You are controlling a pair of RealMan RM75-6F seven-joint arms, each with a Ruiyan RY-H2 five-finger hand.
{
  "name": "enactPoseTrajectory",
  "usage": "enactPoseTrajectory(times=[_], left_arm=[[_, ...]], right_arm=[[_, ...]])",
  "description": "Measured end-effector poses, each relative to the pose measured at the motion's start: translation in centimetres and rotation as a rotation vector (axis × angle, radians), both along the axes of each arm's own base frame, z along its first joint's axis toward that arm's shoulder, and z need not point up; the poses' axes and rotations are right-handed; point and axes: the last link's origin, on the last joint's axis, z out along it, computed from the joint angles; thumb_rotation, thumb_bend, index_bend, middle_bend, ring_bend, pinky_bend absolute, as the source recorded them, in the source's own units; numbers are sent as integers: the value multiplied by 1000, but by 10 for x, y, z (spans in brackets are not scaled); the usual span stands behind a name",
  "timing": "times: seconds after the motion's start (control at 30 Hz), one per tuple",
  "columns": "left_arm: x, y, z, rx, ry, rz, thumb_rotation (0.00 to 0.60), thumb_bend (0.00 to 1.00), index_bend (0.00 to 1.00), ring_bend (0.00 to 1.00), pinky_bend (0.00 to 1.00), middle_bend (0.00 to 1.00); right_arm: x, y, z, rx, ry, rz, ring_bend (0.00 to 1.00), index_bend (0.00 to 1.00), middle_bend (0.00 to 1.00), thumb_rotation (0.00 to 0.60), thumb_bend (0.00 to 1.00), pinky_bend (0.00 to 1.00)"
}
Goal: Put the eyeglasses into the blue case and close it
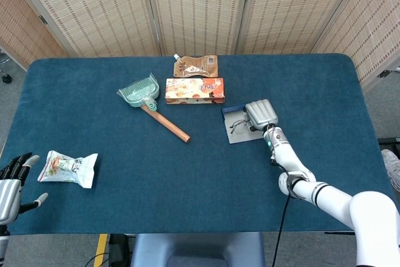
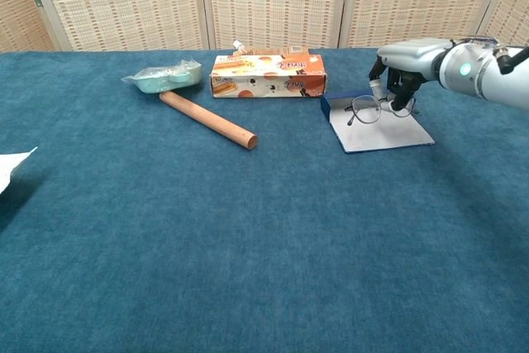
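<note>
The blue case (image 1: pixel 236 130) (image 2: pixel 378 131) lies open on the table, its grey inside facing up. My right hand (image 1: pixel 260 114) (image 2: pixel 407 62) holds the eyeglasses (image 1: pixel 239 124) (image 2: pixel 369 108) near the middle, just above the case's far half. One lens is to the left of the fingers, the other behind and to the right of them. My left hand (image 1: pixel 11 182) rests open at the table's near left edge, apart from everything; the chest view does not show it.
An orange snack box (image 1: pixel 194 90) (image 2: pixel 268 75) lies to the left of the case, a little further back. A brown pouch (image 1: pixel 195 65) sits behind it. A green dustpan (image 1: pixel 142 90) with a wooden handle (image 2: pixel 207 119) lies at centre left. A white snack bag (image 1: pixel 67 168) lies near the left hand.
</note>
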Motion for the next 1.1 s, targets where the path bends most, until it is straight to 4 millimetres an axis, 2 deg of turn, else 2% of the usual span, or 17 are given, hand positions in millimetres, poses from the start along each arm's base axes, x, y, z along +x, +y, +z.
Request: enactPoseTrajectory(times=[0.2,0.4,0.57,0.73,1.1], left_arm=[[-3,0,1,-2,-2,8,600,187,180,150,270,155],[-6,0,2,-2,-5,15,600,187,180,149,270,155],[-7,0,3,-2,-8,18,600,187,180,149,270,155],[-8,-1,3,-1,-15,18,600,187,180,150,270,155],[-7,-1,1,-11,-25,15,600,187,180,150,270,155]], right_arm=[[5,-9,-10,-9,29,-17,1000,590,878,600,411,976],[6,-12,-20,-9,28,-49,1000,420,877,600,362,976],[4,-14,-23,-20,11,-71,1000,163,871,600,304,976],[4,-14,-21,-39,-30,-77,1000,14,862,600,294,976],[-1,-9,-10,-57,-36,-43,1000,0,847,600,228,976]])
